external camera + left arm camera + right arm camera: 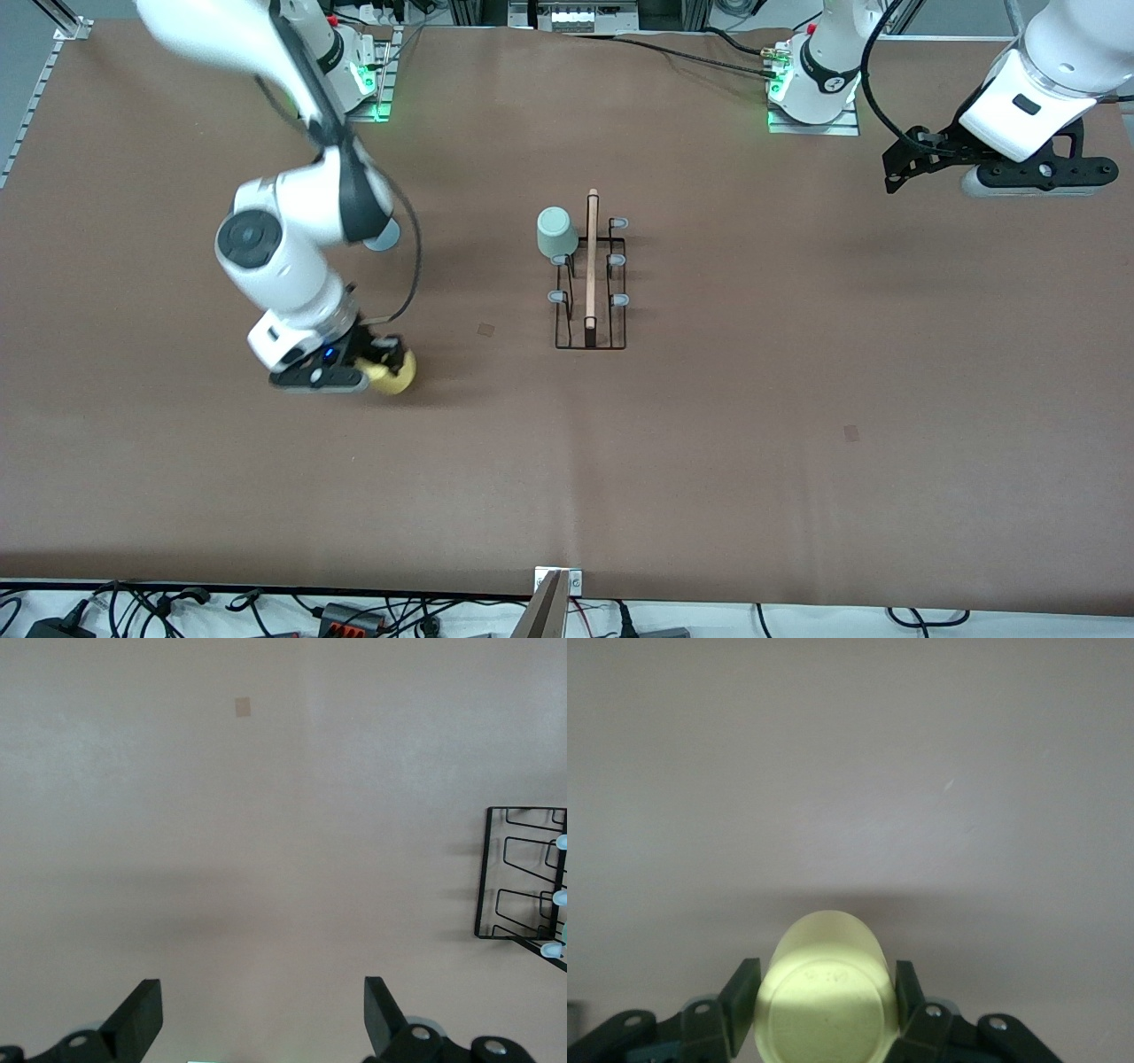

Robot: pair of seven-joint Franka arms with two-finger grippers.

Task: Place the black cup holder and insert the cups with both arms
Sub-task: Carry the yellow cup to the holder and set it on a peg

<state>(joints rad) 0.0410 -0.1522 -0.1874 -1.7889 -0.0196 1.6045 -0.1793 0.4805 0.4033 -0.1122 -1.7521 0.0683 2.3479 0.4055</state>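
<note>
The right gripper (383, 359) was moving low over the table toward the right arm's end, its fingers (741, 992) clamped on either side of the yellow cup (395, 372), which was being carried mouth-down above the brown table (797, 461). The black cup holder (590, 276) stood near the middle of the table, well apart from that cup, with the grey-green cup (556, 232) already seated upside down on one of its pegs, at the end of the rack farther from the front camera. To do this step well, the arm should probably keep the yellow cup inverted while travelling, and bring its mouth squarely over a free peg, clear of the wooden rod (592, 257), before lowering. The left gripper (263, 1014) waited high over the left arm's end of the table, near the edge where the bases stand, its fingers spread wide and holding nothing. By count: one rack, five bare pegs showing, two arms, and three cups, the light blue cup (383, 234) largely hidden by the right arm.
</note>
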